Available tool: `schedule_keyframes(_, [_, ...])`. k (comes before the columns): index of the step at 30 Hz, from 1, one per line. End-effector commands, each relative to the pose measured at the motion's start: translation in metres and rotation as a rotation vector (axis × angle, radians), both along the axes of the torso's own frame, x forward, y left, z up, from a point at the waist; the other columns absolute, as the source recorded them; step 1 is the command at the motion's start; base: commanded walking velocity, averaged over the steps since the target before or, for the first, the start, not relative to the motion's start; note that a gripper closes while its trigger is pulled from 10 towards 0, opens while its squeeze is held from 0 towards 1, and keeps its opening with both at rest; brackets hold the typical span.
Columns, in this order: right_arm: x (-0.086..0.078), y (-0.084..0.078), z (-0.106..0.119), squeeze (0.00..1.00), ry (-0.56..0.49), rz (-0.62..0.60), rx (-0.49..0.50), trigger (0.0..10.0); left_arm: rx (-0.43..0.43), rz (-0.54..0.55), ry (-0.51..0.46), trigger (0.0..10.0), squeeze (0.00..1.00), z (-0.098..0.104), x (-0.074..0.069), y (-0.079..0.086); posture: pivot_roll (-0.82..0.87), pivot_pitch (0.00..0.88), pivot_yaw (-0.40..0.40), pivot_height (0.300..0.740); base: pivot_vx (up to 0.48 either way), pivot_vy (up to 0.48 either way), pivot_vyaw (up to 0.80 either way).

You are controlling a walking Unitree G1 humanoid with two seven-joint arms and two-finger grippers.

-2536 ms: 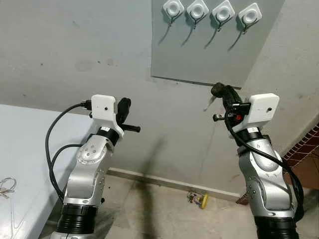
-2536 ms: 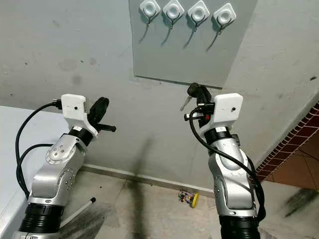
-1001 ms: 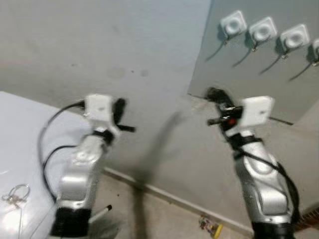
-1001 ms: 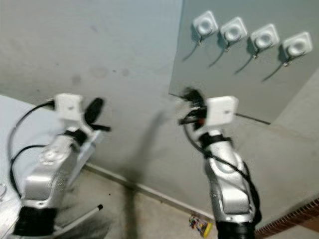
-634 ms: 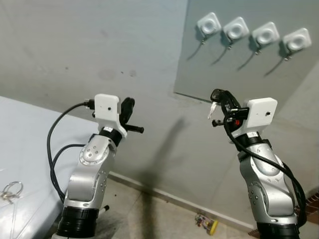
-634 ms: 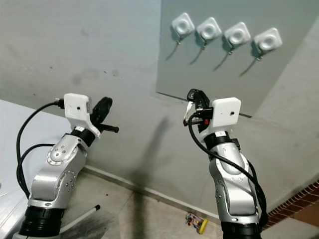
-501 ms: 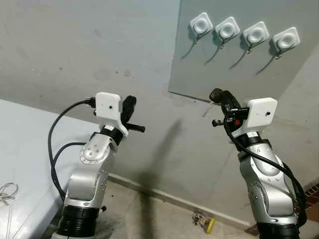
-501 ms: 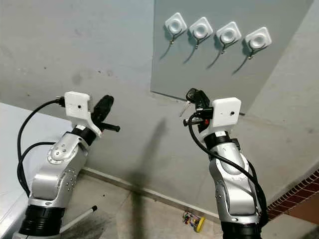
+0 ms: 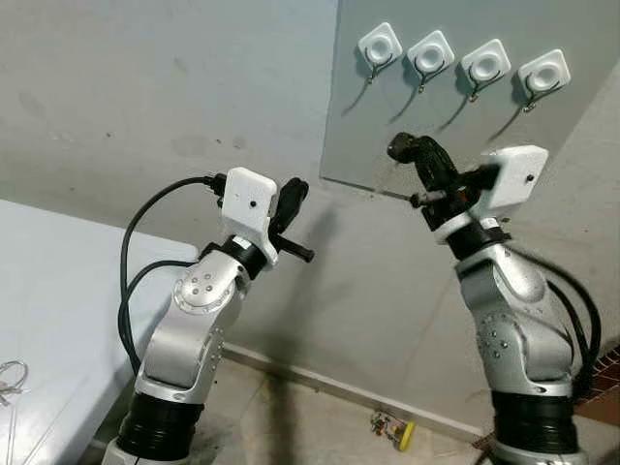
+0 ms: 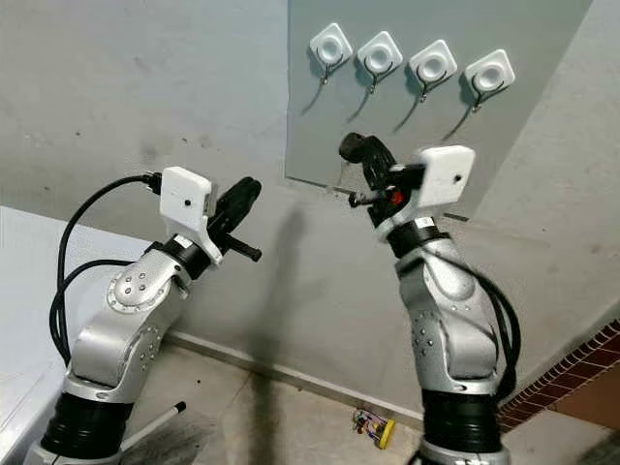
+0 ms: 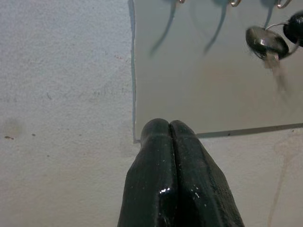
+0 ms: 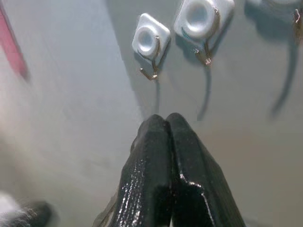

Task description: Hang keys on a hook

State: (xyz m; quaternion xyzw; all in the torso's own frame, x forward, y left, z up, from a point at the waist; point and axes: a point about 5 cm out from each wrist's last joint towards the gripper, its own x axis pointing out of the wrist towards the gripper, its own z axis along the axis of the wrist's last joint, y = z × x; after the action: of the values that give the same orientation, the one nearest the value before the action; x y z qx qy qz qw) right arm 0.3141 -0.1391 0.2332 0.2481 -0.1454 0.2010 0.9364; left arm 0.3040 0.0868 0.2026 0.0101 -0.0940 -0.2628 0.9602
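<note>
Four white square hooks (image 9: pixel 429 50) sit in a row on a grey wall panel (image 9: pixel 387 136). My right gripper (image 9: pixel 401 148) is raised in front of the panel, below the leftmost hooks, and is shut on the keys. A dark key (image 11: pixel 267 43) hangs on its ring beside the black fingertips in the left wrist view. Seen from the right wrist, the shut fingers (image 12: pixel 156 142) point just under the leftmost hook (image 12: pixel 150 40). My left gripper (image 9: pixel 293 197) is held up left of the panel, shut on nothing.
A white table (image 9: pixel 58 291) stands at the left, with a second bunch of keys (image 9: pixel 8 378) at its near edge. A small yellow object (image 9: pixel 392 426) lies on the floor by the wall. Red brick flooring (image 9: pixel 608 366) shows at the far right.
My right gripper has risen with the keys, closer to the hooks. The left arm has moved slightly up. The camera view has shifted a little.
</note>
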Motion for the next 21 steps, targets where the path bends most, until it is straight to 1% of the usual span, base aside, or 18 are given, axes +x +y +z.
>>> schedule_keyframes(1, [0.007, -0.012, -0.001, 0.0, 0.112, -0.028, 0.172, 10.0, 0.002, -0.026, -0.023, 10.0, 0.0, 0.008, -0.003, -0.003, -0.03, 0.06, -0.03, 0.74, 0.0, 0.0, 0.0])
schedule_keyframes(2, [0.007, -0.012, -0.001, 0.0, 0.112, -0.028, 0.172, 10.0, 0.002, -0.026, -0.023, 10.0, 0.0, 0.008, -0.003, -0.003, -0.03, 0.06, -0.03, 0.74, 0.0, 0.0, 0.0])
schedule_keyframes(3, [0.013, -0.018, -0.008, 0.0, 0.214, -0.039, 0.307, 10.0, -0.007, -0.025, -0.021, 10.0, 0.0, 0.009, -0.003, -0.002, -0.03, 0.063, -0.031, 0.74, 0.0, 0.0, 0.0])
schedule_keyframes(5, [0.012, -0.021, -0.007, 0.0, 0.219, -0.006, 0.422, 10.0, -0.012, -0.02, -0.017, 10.0, 0.0, 0.009, -0.003, -0.002, -0.04, 0.064, -0.032, 0.74, 0.0, 0.0, 0.0])
schedule_keyframes(6, [0.012, -0.022, -0.006, 0.0, 0.232, 0.016, 0.502, 10.0, -0.015, -0.019, -0.015, 10.0, 0.0, 0.009, -0.003, -0.002, -0.04, 0.065, -0.033, 0.74, 0.0, 0.0, 0.0])
schedule_keyframes(7, [0.012, -0.022, -0.006, 0.0, 0.244, 0.018, 0.525, 10.0, -0.016, -0.018, -0.014, 10.0, 0.0, 0.009, -0.003, -0.002, -0.04, 0.065, -0.033, 0.74, 0.0, 0.0, 0.0])
schedule_keyframes(9, [0.013, -0.024, -0.006, 0.0, 0.246, 0.011, 0.539, 10.0, -0.019, -0.021, -0.013, 10.0, 0.0, 0.009, -0.003, -0.002, -0.04, 0.064, -0.033, 0.74, 0.0, 0.0, 0.0])
schedule_keyframes(10, [0.013, -0.023, -0.005, 0.0, 0.257, 0.035, 0.583, 10.0, -0.023, -0.026, -0.01, 10.0, 0.0, 0.008, -0.003, -0.003, -0.04, 0.065, -0.033, 0.74, 0.0, 0.0, 0.0])
schedule_keyframes(11, [0.013, -0.023, -0.005, 0.0, 0.265, 0.045, 0.598, 10.0, -0.023, -0.027, -0.008, 10.0, 0.0, 0.008, -0.003, -0.003, -0.04, 0.065, -0.033, 0.74, 0.0, 0.0, 0.0])
schedule_keyframes(12, [0.012, -0.023, -0.003, 0.0, 0.258, 0.052, 0.594, 10.0, -0.023, -0.028, -0.011, 10.0, 0.0, 0.009, -0.003, -0.004, -0.04, 0.064, -0.033, 0.74, 0.0, 0.0, 0.0])
schedule_keyframes(15, [0.01, -0.02, 0.002, 0.0, 0.231, 0.068, 0.525, 10.0, -0.031, -0.031, -0.008, 10.0, 0.0, 0.01, -0.003, -0.004, -0.04, 0.065, -0.032, 0.74, 0.0, 0.0, 0.0])
schedule_keyframes(16, [0.008, -0.018, 0.002, 0.0, 0.232, 0.078, 0.486, 10.0, -0.037, -0.032, -0.008, 10.0, 0.0, 0.011, -0.003, -0.004, -0.04, 0.063, -0.032, 0.74, 0.0, 0.0, 0.0])
schedule_keyframes(17, [0.004, -0.012, 0.005, 0.0, 0.204, 0.101, 0.388, 10.0, -0.037, -0.031, -0.01, 10.0, 0.0, 0.012, -0.003, -0.004, -0.04, 0.064, -0.034, 0.74, 0.0, 0.0, 0.0])
schedule_keyframes(18, [0.004, -0.012, 0.005, 0.0, 0.204, 0.101, 0.388, 10.0, -0.037, -0.031, -0.01, 10.0, 0.0, 0.012, -0.003, -0.004, -0.04, 0.064, -0.034, 0.74, 0.0, 0.0, 0.0])
schedule_keyframes(20, [-0.004, -0.005, 0.011, 0.0, 0.111, 0.128, 0.216, 10.0, -0.04, -0.028, -0.012, 10.0, 0.0, 0.012, -0.003, -0.003, -0.04, 0.064, -0.033, 0.74, 0.0, 0.0, 0.0])
schedule_keyframes(21, [-0.009, 0.0, 0.016, 0.0, 0.044, 0.143, 0.121, 10.0, -0.041, -0.024, -0.013, 10.0, 0.0, 0.013, -0.002, -0.003, -0.04, 0.063, -0.033, 0.74, 0.0, 0.0, 0.0])
